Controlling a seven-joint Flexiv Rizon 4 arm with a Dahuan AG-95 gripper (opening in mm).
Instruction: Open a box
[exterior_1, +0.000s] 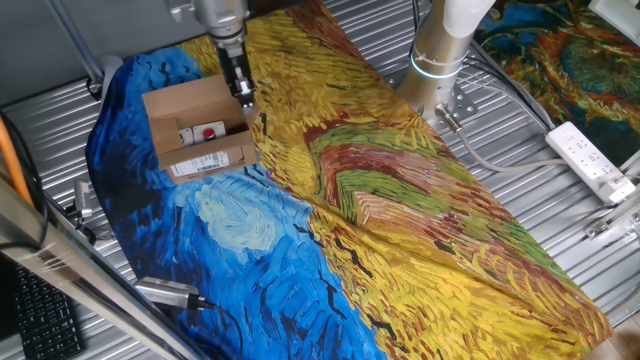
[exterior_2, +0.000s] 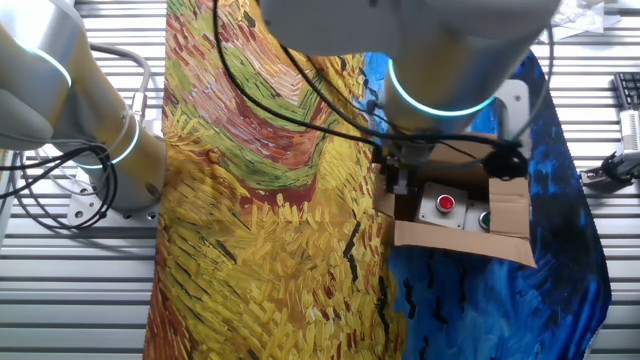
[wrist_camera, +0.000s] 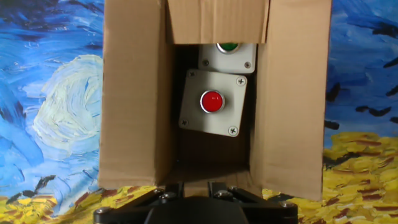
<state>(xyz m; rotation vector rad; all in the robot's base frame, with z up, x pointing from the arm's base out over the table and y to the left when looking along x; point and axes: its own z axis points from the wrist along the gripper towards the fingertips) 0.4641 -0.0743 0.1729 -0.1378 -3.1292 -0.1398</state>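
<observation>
The brown cardboard box (exterior_1: 190, 105) stands on the blue part of the painted cloth, its top flaps folded outward. A white barcode label (exterior_1: 205, 162) is on its front side. Inside lie a grey switch with a red button (wrist_camera: 212, 101) and one with a green button (wrist_camera: 228, 46). The box also shows in the other fixed view (exterior_2: 460, 238) and in the hand view (wrist_camera: 134, 93). My gripper (exterior_1: 244, 98) is at the box's edge on the yellow side, over the near flap (wrist_camera: 205, 174), with its jaws close together. It also shows in the other fixed view (exterior_2: 398, 185) and the hand view (wrist_camera: 194, 185); its fingertips are mostly hidden.
The painted cloth (exterior_1: 400, 230) covers the ribbed metal table. The arm's base (exterior_1: 440, 50) stands at the back right. A white power strip (exterior_1: 590, 160) lies at the right. A metal cylinder (exterior_1: 165, 292) and a keyboard (exterior_1: 40, 320) are at the front left.
</observation>
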